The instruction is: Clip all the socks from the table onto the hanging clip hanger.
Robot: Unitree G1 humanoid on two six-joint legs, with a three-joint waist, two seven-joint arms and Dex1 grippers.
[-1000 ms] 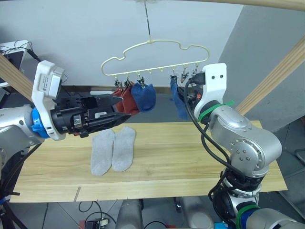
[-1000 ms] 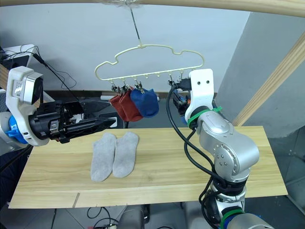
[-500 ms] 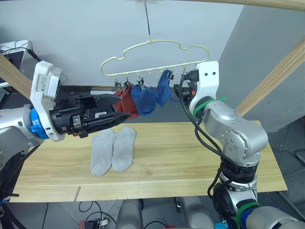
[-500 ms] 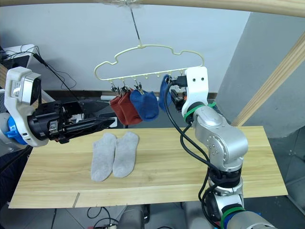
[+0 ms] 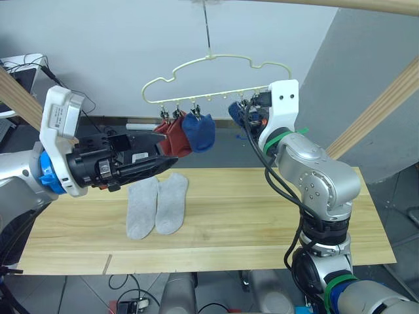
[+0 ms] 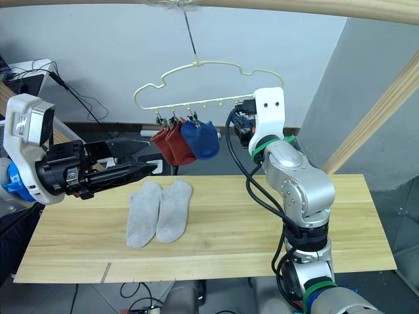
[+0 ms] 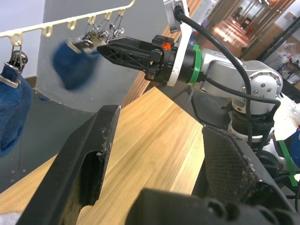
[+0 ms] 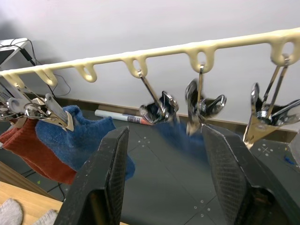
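A wooden beam spans overhead; cables trail along the wall.

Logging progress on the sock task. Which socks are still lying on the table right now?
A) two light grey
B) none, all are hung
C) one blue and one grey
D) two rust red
A: the two light grey socks lie side by side on the table, while the rust red socks and a blue sock already hang from the clip hanger.

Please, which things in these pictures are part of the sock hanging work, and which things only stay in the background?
Part of the work: clip hanger, two rust red socks, two blue socks, two grey socks, table.

Background only: cables, wooden beams, grey wall.
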